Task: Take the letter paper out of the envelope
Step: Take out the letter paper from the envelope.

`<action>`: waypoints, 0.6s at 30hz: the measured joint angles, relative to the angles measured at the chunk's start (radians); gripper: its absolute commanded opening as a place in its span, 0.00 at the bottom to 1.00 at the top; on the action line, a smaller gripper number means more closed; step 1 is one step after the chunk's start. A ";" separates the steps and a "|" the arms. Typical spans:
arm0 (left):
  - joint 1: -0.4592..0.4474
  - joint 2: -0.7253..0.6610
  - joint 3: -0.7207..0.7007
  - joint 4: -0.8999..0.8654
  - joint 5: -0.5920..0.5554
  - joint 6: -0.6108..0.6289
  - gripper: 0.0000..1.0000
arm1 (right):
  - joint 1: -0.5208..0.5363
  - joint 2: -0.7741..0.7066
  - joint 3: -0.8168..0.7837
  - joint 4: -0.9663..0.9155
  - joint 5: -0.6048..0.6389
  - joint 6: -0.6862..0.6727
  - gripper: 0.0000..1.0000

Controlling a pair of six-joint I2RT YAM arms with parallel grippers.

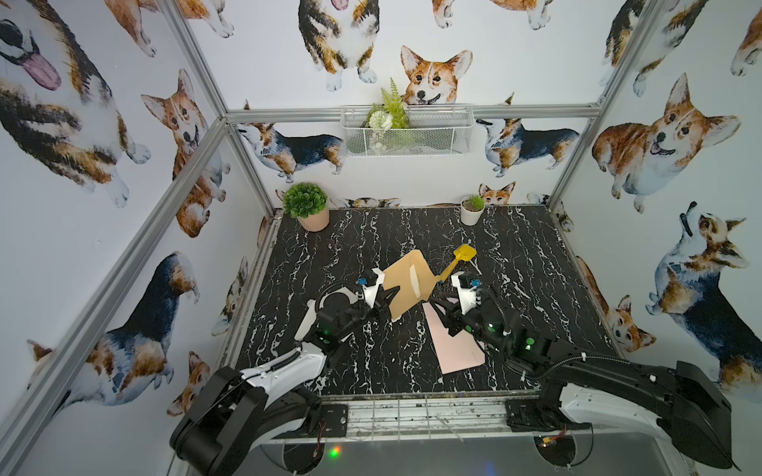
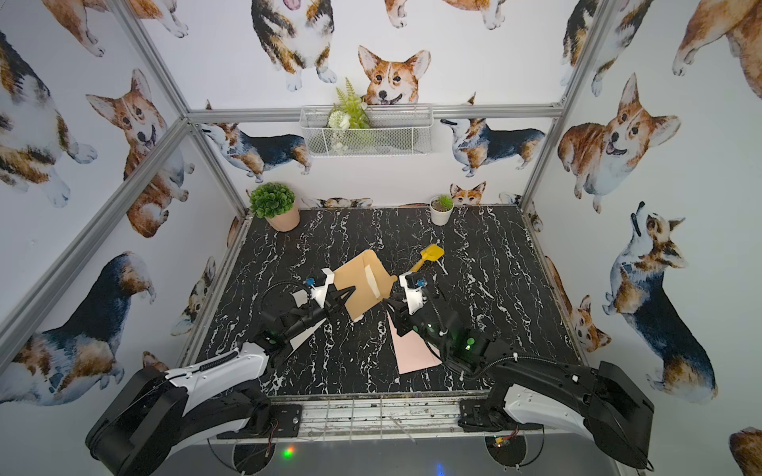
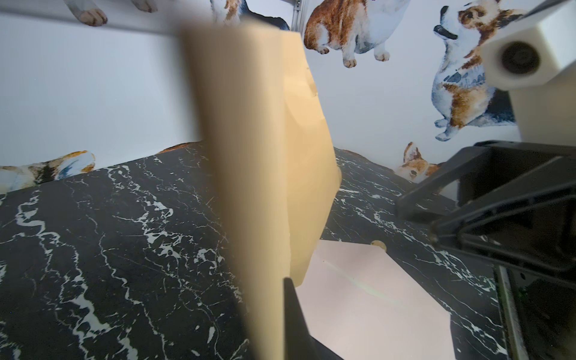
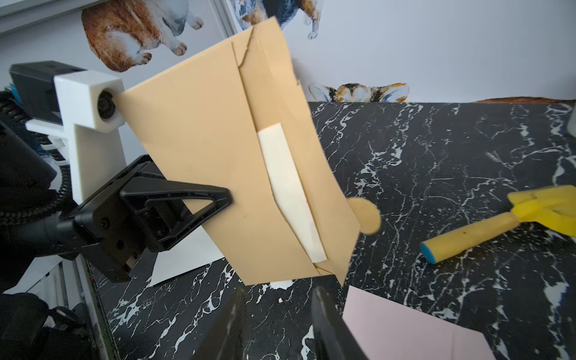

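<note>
Jaws, left to right: left gripper (image 4: pixel 223 199) pinched shut on the kraft envelope (image 1: pixel 406 284), holding it raised and tilted over mid-table. Right gripper (image 4: pixel 279 299) parted, nothing between the fingers, raised above the sheet's far corner.

Pink sheet lies flat on the table at 5 o'clock from the envelope, the white letter paper still in the envelope, showing at its opening (task not yet done). Judged light, limp and thin. Best taken gently by a free edge or corner, or it creases.

Yellow toy shovel (image 1: pixel 457 261) at 2 o'clock from the envelope. Black marble-pattern table (image 1: pixel 350 247), likely slick. Potted plants at 11 (image 1: pixel 307 206) and 1 o'clock (image 1: pixel 473 210). Wire basket (image 1: pixel 406 132) on the corgi-papered back wall at 12.
</note>
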 measured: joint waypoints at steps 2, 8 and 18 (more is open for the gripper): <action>-0.004 0.008 0.009 -0.003 0.031 0.005 0.00 | -0.014 0.045 0.031 -0.005 -0.055 -0.012 0.39; -0.014 0.015 0.018 -0.003 0.084 0.012 0.00 | -0.163 0.180 0.108 0.000 -0.281 -0.001 0.39; -0.021 0.006 0.019 -0.010 0.097 0.023 0.00 | -0.244 0.248 0.151 0.003 -0.451 0.026 0.39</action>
